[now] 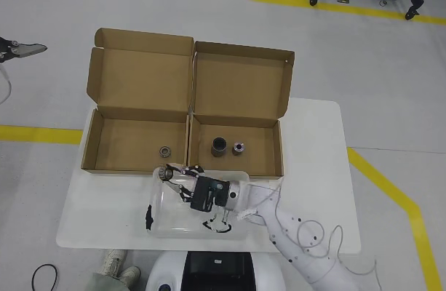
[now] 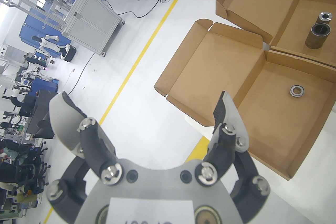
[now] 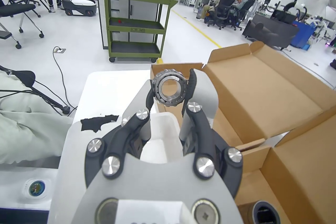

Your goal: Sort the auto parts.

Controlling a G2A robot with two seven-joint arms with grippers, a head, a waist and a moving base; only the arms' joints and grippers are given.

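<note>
Your right gripper (image 3: pixel 170 89) grasps a bearing (image 3: pixel 160 99) over the tray's (image 1: pixel 241 177) upper-left corner, top view; your left gripper (image 2: pixel 143 104) hangs released, jaws wide.

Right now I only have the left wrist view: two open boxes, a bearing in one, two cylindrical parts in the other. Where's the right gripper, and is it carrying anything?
Observer: The right gripper is shut on a roller bearing.
Operator: Over what?
Observer: In the top view it hangs over the clear tray in front of the boxes, with its bearing toward the box that holds the other bearing.
Operator: Clean grip?
Observer: It looks so. The fingers press its outer rim from opposite sides, and the bore faces the wrist camera.
</note>
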